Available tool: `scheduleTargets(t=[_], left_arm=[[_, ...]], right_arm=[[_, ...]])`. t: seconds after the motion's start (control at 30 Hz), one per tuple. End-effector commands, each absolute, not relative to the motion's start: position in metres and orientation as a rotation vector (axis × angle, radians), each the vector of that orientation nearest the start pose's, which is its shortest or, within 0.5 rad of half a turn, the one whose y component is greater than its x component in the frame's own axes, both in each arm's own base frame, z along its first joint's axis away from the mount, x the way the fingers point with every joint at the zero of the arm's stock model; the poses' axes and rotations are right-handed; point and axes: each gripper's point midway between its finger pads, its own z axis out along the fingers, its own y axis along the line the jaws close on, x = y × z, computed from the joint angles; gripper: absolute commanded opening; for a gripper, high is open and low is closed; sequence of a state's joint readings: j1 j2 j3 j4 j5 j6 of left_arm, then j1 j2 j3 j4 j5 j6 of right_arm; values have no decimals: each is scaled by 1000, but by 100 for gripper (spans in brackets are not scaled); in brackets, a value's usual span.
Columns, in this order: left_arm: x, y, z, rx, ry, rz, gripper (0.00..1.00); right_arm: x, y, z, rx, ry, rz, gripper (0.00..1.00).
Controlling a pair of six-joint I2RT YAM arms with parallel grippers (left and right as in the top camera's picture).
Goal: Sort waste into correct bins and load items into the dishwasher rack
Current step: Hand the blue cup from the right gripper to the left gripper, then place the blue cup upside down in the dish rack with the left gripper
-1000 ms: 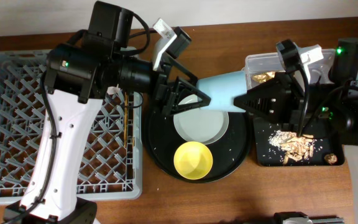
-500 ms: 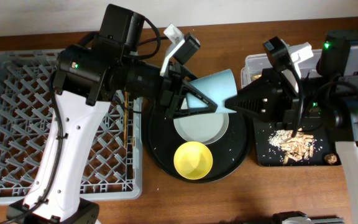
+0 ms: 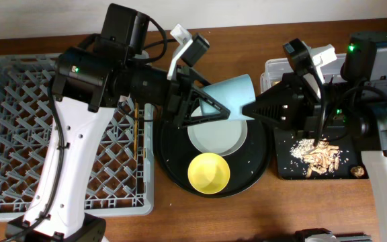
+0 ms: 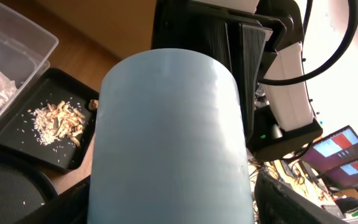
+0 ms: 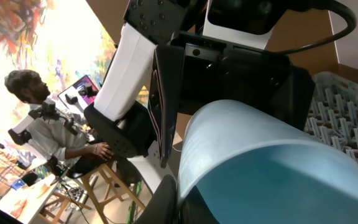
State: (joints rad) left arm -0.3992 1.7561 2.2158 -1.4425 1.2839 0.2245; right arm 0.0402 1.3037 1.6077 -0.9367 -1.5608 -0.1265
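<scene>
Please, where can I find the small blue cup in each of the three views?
Overhead: the blue cup is turned on its side, just right of centre in the upper half.
Left wrist: it fills the middle of the picture.
Right wrist: it is at the lower right, rim showing.
Landmark: the black tray with scraps, in overhead and left wrist only.

Seen from above, the light is soft and even, and all looks sharp. My left wrist view is burnt white at the top right, and the cup (image 4: pixel 173 143) is so near it blurs. My right wrist view glares at top left.
</scene>
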Motion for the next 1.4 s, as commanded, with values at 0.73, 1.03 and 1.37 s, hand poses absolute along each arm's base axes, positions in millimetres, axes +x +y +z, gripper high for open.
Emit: scheduleTargets(t=[0.73, 1.03, 1.37], left_arm=[[337, -25, 287, -116, 2866, -135, 49], [351, -18, 179, -157, 2993, -73, 50], [368, 10, 137, -260, 2928, 48, 68]], right_arm=[[287, 79, 317, -201, 2449, 791, 98], [280, 72, 292, -153, 2546, 756, 98], [279, 72, 290, -154, 2552, 753, 98]])
